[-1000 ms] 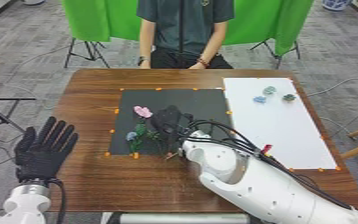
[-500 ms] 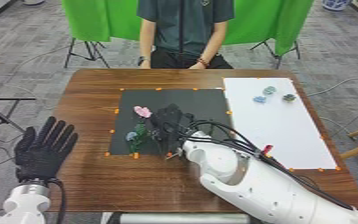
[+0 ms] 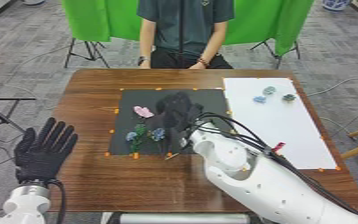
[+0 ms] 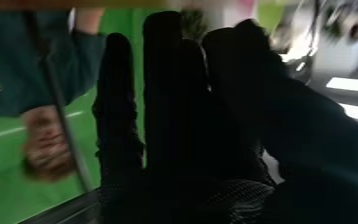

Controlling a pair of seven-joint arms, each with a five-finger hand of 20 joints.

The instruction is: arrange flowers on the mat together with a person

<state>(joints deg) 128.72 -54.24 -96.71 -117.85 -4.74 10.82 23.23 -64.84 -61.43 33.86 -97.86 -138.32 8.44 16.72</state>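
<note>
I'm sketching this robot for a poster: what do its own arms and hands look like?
The left arm and right arm have rounded white shells. The left hand and right hand wear black gloves. Black cables run along the right arm near a small red piece; a silvery collar sits at the left wrist.

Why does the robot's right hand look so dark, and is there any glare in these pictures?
Right wrist view: the right hand is nearly a black silhouette against brighter surroundings, with glare from white strips of light. Head view: light looks fairly even, the white sheet stands out brightly, and the hand's black fabric nearly blends into the dark mat.
</note>
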